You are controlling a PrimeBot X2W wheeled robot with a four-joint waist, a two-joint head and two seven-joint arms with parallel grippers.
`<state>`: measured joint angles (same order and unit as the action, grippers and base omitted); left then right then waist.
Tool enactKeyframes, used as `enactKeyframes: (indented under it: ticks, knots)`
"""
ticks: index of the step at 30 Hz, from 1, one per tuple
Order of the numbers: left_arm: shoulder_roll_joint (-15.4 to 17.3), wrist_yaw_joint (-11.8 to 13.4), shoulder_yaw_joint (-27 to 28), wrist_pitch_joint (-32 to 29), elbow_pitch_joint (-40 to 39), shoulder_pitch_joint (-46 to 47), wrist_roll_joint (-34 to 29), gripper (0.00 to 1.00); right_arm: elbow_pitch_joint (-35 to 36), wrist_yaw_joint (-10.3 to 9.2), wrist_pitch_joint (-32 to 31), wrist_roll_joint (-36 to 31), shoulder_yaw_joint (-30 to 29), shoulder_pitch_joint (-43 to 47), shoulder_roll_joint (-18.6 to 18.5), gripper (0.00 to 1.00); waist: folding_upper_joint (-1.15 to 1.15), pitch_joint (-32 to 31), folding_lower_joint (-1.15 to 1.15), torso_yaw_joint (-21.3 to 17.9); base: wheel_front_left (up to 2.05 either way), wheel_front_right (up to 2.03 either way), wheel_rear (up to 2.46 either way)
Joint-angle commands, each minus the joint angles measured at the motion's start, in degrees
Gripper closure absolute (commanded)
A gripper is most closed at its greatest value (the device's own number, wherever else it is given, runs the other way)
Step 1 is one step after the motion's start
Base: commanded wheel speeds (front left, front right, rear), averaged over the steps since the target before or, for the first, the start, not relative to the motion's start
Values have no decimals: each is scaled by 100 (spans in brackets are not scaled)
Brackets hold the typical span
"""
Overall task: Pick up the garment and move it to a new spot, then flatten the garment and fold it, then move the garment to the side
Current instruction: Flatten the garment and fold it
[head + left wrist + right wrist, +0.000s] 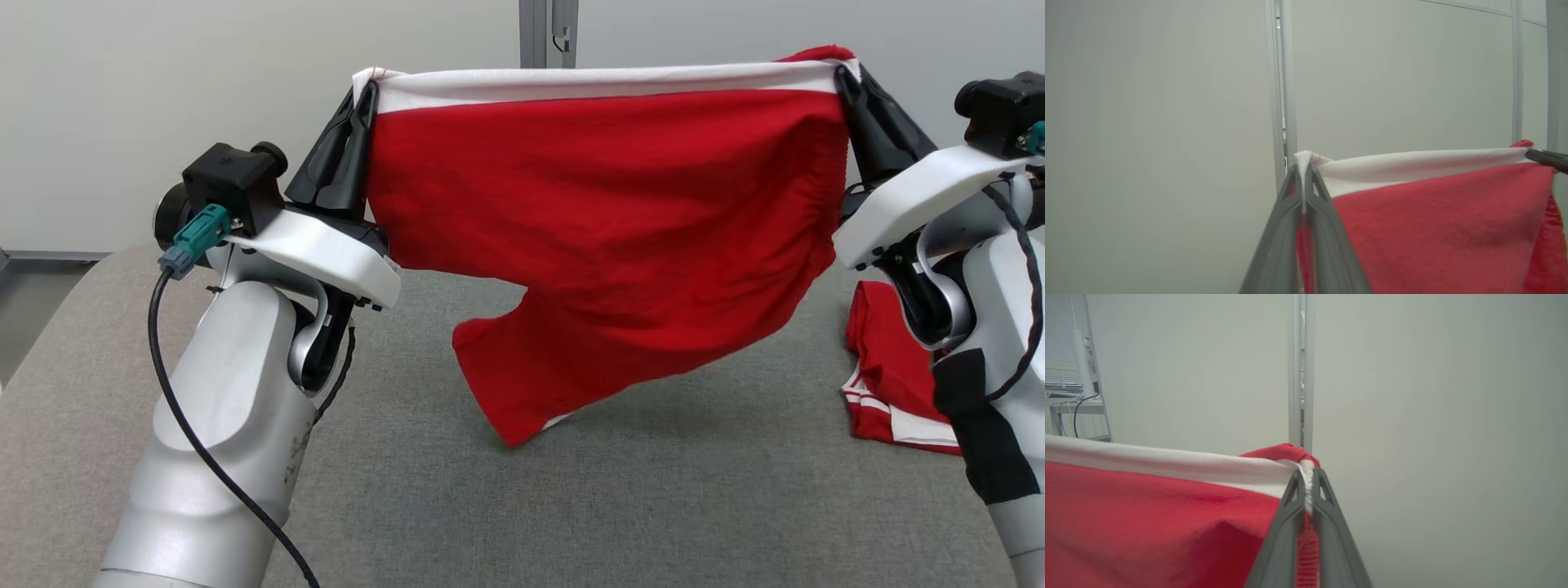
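Note:
A red garment with a white band along its top hangs stretched in the air between both grippers, above the grey table. My left gripper is shut on the band's left corner, and my right gripper is shut on the right corner. The lower leg of the garment droops toward the table at centre. In the left wrist view the left gripper pinches the white band of the garment. In the right wrist view the right gripper clamps the bunched edge of the garment.
A second red cloth with white stripes lies folded on the table at the right, partly behind my right arm. A pale wall with a metal post stands behind the table. The table's left edge drops to the floor.

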<state>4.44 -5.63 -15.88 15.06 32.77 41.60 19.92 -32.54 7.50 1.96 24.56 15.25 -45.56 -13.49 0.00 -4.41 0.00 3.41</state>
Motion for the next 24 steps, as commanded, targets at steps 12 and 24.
enactKeyframes:
  ticks: [12, 24]
  knots:
    - [246, -49, 12, -353, 154, 641, 157, 100, 149, -1, -502, 399, 71, -574, 109, 100, 0, 922, 0, -231, 0, 0, 0]
    - [504, -151, 65, -510, 1263, 3496, 240, 100, -869, -1, 221, 651, 895, -3627, 139, 100, 0, 3192, 0, -570, 0, 0, 0]
